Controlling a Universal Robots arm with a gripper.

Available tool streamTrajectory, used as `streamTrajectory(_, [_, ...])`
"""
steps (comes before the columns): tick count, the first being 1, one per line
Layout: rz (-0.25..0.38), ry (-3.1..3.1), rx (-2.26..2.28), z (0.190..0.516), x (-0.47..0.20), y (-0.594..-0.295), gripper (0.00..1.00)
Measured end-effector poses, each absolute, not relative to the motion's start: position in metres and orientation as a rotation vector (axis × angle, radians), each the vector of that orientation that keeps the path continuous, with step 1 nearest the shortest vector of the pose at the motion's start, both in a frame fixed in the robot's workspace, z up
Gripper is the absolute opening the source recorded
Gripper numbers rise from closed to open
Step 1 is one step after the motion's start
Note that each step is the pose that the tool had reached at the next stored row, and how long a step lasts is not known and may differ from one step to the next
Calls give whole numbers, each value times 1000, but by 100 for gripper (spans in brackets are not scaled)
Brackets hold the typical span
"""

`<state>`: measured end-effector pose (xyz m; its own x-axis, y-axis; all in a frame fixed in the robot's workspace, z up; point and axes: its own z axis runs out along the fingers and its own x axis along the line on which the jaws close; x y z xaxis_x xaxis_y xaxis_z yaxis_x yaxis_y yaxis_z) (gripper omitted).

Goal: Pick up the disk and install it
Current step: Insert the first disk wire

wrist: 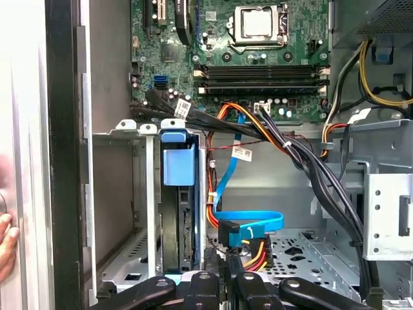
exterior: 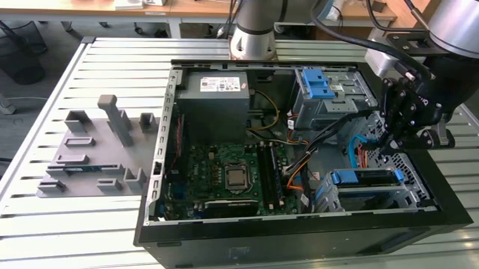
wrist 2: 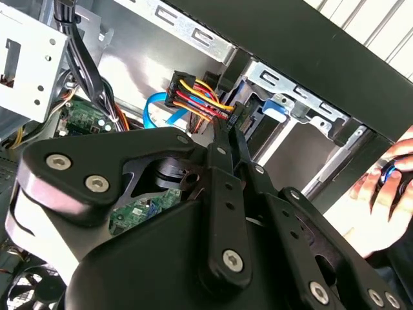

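While claw (exterior: 391, 147) grips cable plug (wrist: 230, 232) | disk (exterior: 365, 178) seated in bay, just beside.

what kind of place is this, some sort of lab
Likely a robotics lab or test bench for computer assembly: an open desktop computer case lies on a slatted metal table, beside a grey fixture block, with desks behind and the arm's claw inside the case.

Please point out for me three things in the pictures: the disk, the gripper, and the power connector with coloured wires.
disk (exterior: 364, 177): exterior view, on its blue bracket, seated in the bay.
gripper (wrist 2: 230, 123): second wrist view, at the fingertips, closed on the connector.
power connector (wrist: 230, 230): first wrist view, on its black plug body.
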<state>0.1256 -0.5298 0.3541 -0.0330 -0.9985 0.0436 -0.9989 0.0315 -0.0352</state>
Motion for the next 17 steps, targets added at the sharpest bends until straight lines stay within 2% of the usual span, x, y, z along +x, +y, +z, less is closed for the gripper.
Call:
streamTrajectory(6, [83, -2250, 2178, 359, 126, -530, 18])
streamTrajectory(7, [81, -2249, 2176, 361, 126, -530, 24])
streamTrajectory(17, [57, -2244, 2162, 363, 130, -524, 24])
